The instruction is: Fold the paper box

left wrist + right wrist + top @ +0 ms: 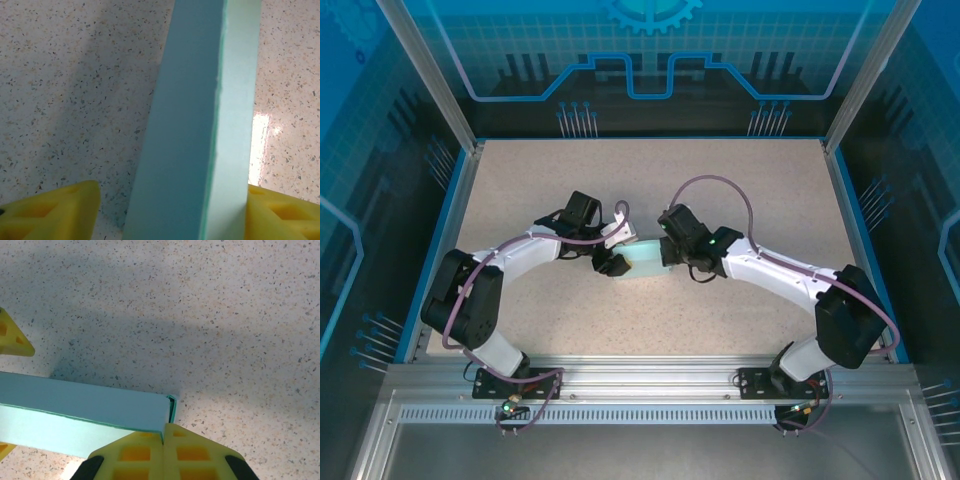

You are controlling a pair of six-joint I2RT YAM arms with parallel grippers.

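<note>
The paper box (645, 263) is a pale aqua, slim rectangular box lying on the table between both arms. In the left wrist view the paper box (195, 125) runs up between my left gripper's (172, 215) yellow fingers. The right finger (282, 215) touches its side, and a small gap separates the left finger (50, 212) from it, so the jaws stand open around it. In the right wrist view my right gripper (164, 445) is shut, its two pads pressed together on the card edge at the end of the paper box (85, 407). The end looks partly open there.
The speckled beige table (740, 190) has blue rails on its sides and an aluminium frame (650, 375) along the near edge. Both arms lean in toward the middle. The left gripper's yellow fingertips (12, 337) show at the left edge of the right wrist view.
</note>
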